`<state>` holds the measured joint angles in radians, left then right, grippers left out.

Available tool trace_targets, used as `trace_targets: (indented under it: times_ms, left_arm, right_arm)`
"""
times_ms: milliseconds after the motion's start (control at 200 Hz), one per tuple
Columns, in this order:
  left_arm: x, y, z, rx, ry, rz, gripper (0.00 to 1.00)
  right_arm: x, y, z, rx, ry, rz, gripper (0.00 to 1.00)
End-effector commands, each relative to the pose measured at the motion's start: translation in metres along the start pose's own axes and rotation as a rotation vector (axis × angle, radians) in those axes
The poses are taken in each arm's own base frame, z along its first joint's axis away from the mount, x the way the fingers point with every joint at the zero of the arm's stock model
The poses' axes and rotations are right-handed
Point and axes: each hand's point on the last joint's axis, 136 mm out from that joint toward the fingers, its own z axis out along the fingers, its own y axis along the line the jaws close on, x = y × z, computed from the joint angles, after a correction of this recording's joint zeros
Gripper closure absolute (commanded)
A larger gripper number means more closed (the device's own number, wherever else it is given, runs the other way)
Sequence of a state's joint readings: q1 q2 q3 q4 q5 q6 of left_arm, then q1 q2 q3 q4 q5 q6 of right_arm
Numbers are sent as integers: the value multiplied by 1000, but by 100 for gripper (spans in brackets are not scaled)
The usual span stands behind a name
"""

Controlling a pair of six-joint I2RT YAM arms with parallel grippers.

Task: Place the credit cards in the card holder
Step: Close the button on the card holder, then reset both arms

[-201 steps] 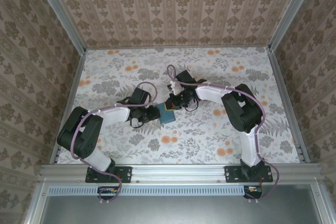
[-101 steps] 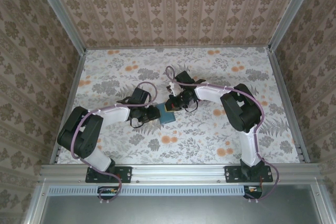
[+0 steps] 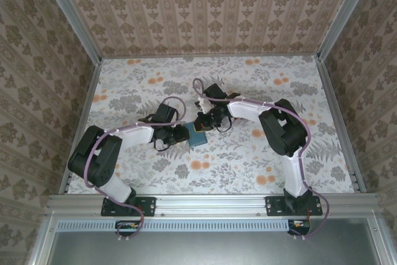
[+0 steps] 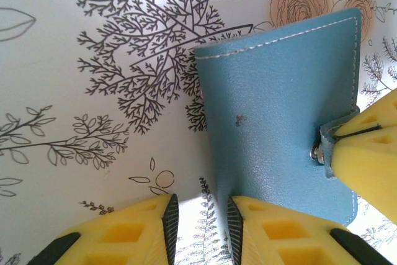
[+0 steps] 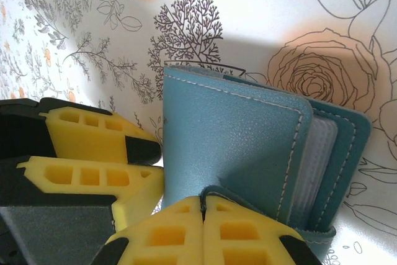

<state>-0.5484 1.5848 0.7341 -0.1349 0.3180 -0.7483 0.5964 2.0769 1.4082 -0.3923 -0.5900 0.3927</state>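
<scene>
The card holder (image 3: 198, 136) lies flat at about the middle of the counter (image 3: 136, 85), with both arms reaching in to it from either side. It is a blue folding wallet with pale stitching along its edges.

The right gripper (image 5: 203, 206) has its fingers closed on the strap (image 5: 248, 200) that wraps round the card holder's open side. In the left wrist view the two yellow pads meet on the strap tab just beside its metal snap (image 4: 316, 151). The rest of the card holder rests on the counter.

The left gripper (image 4: 198, 218) sits low at the card holder's opposite side. Its fingers stand a little apart, and bare counter shows in the narrow gap between them. One finger (image 4: 279, 231) overlaps the card holder's edge near a corner, and the other is just off it. They grip nothing that can be seen.

In the right wrist view the covers gape slightly on the strap side, and pale grey leaves (image 5: 322, 147) show between them. Whether these are cards or sleeves cannot be told.
</scene>
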Motion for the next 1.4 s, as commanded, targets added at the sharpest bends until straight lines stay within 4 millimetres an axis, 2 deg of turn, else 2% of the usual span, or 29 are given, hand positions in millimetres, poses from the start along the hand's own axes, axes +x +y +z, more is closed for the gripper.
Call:
trace_targets:
  times_ms: [0, 235, 280, 460, 515, 590, 635, 715, 800, 845, 875, 940, 1020, 1095, 1150, 1160, 1195, 1255, 1345, 1365, 1390]
  left_arm:
    - [-6, 2, 3, -14, -4, 17, 68]
    - [-5, 3, 7, -13, 2, 15, 68]
    - [-6, 3, 8, -12, 2, 15, 68]
    - [-7, 0, 6, -6, -2, 19, 68]
    - [-9, -2, 4, -2, -11, 26, 68]
    - [-15, -5, -2, -3, -31, 42, 67]
    - [-20, -7, -9, -7, -51, 57, 65]
    - [-32, -8, -23, -16, -103, 85, 64]
    - [-49, -4, -44, -34, -174, 104, 61]
    - [-55, -2, -55, -44, -211, 113, 59]
    - [-67, 8, -66, -55, -253, 92, 58]
    - [-81, 18, -89, -78, -329, 89, 55]
    - [-96, 32, -119, -122, -435, 86, 51]
    - [-105, 50, -149, -181, -540, 71, 47]
    - [-109, 63, -170, -227, -617, 61, 38]
    - [-110, 65, -174, -236, -634, 57, 37]
    - [-111, 77, -186, -275, -681, 41, 28]
    - [-111, 97, -204, -345, -752, -6, 14]
    - [-109, 127, -221, -426, -819, -76, 4]
    - [-109, 134, -223, -441, -826, -94, 4]
    - [-108, 141, -225, -460, -830, -111, 3]
  right_arm:
    - [30, -35, 24, 150, 93, 19, 100]
    - [55, -49, 26, 282, 149, -33, 100]
    - [65, -53, 26, 319, 183, -39, 100]
    - [77, -62, 27, 427, 233, -89, 100]
    - [74, -59, 26, 399, 218, -78, 100]
    - [61, -42, 19, 315, 160, -53, 99]
    - [50, -31, 10, 281, 117, -61, 93]
    - [27, -6, -15, 250, 21, -112, 86]
    - [2, 17, -48, 234, -107, -173, 66]
    - [-8, 24, -68, 247, -176, -196, 58]
    - [-14, 27, -82, 259, -223, -212, 54]
    - [-23, 27, -114, 322, -330, -248, 49]
    - [-29, 16, -155, 436, -469, -271, 44]
    - [-28, -4, -196, 576, -602, -261, 40]
    - [-24, -24, -224, 688, -695, -237, 35]
    - [-24, -22, -236, 699, -735, -233, 32]
    - [-21, -34, -256, 761, -802, -209, 25]
    - [-16, -51, -288, 836, -911, -154, 23]
    - [-7, -79, -319, 921, -1050, -95, 19]
    - [-6, -86, -326, 961, -1097, -82, 8]
    - [-3, -93, -334, 1005, -1152, -74, 4]
